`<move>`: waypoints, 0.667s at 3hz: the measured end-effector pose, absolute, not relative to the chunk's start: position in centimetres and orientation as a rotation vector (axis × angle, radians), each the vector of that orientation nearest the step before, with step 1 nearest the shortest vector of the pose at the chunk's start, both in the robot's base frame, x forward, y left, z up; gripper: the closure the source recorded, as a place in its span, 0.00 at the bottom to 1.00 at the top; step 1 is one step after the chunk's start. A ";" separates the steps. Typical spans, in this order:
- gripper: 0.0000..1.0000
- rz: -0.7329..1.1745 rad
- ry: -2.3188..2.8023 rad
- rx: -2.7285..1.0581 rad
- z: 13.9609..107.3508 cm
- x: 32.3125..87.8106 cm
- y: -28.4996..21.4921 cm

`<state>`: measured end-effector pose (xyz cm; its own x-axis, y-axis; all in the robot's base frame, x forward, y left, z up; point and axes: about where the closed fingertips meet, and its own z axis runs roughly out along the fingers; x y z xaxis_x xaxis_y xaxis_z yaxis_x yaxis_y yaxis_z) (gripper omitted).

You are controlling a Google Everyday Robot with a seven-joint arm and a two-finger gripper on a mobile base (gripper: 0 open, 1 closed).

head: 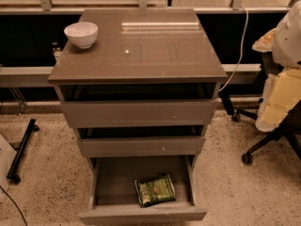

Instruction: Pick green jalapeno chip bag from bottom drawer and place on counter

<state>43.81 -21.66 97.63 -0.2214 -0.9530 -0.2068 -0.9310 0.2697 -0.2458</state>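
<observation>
Green jalapeno chip bag (155,190), a small crinkly green snack packet with pale lettering, lies flat on the floor of the bottom drawer (110,182), the lowest grey-brown box of the three-drawer cabinet. The bag sits toward the front of the drawer, right of centre in the view, near the front panel and slightly skewed.

The bottom drawer is pulled out further than the two upper drawers (141,112), which are only partly open. This leaves the bag exposed from above, so a top-down approach appears unobstructed.

The counter (155,55), the flat glossy grey-brown cabinet top, carries a round white bowl (81,34) at its far left corner. The bowl occupies only that corner, so the centre or right side appears suitable for set-down.

The gripper is at the far right edge of the camera view. Its position relative to the cabinet top cannot be told, but it is fully open and holds nothing. Nothing touches the bag.

Judged status: the pick has not yet been made. The soft bag will likely deform under pressure, so a grasp across its middle is advisable.
</observation>
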 end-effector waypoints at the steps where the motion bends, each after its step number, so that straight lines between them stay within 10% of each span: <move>1: 0.00 -0.099 2.232 -1.724 97.6 43.8 -21.7; 2: 0.00 -0.070 2.257 -1.687 96.5 44.2 -21.2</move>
<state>44.16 -21.24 96.51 -0.2505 -0.9416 -0.2249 -0.9258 0.3009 -0.2286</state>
